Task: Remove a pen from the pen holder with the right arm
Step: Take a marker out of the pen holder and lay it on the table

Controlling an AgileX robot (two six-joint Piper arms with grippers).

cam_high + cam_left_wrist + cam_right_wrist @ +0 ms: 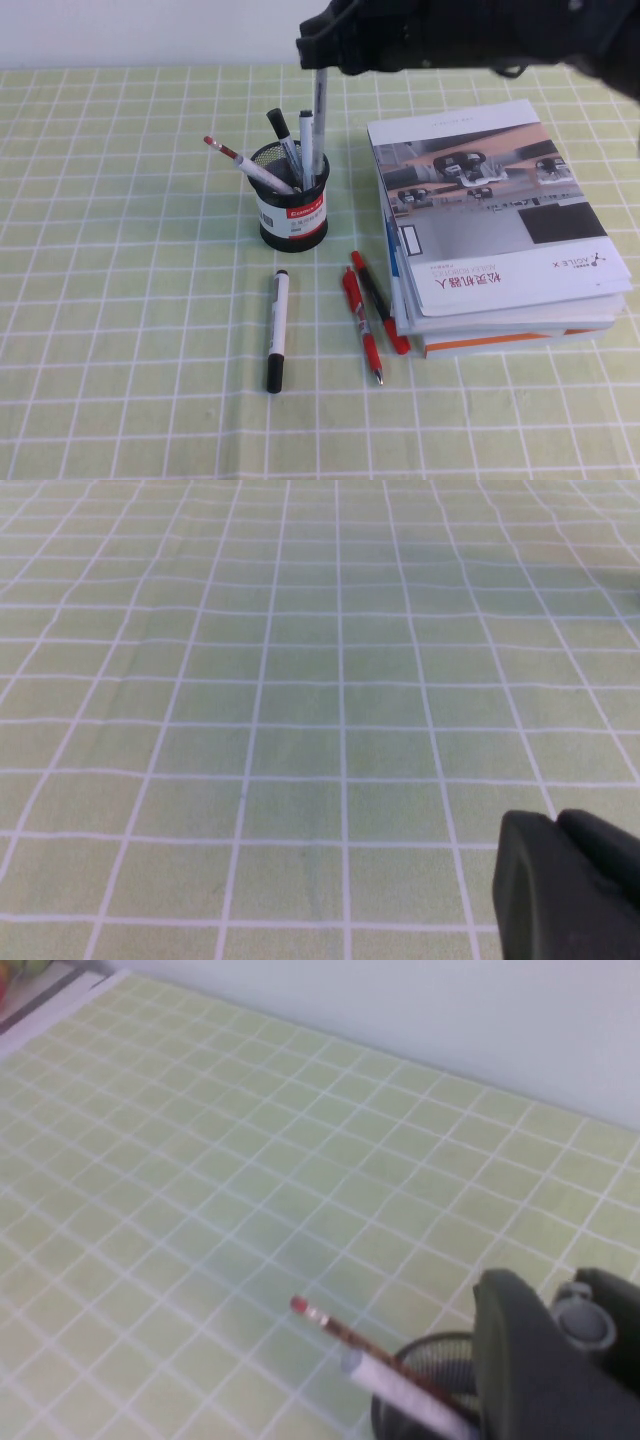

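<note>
One slim grey-white pen (320,115) stands upright, its top clamped between the jaws of the right tool (322,66), which hangs directly above the black mesh pen holder (293,222). The grasp looks done. The lift seems unfinished, since the pen's lower end sits inside the holder's rim. Meanwhile the left tool (565,890) hovers over bare green checked counter cloth (300,730).
</note>
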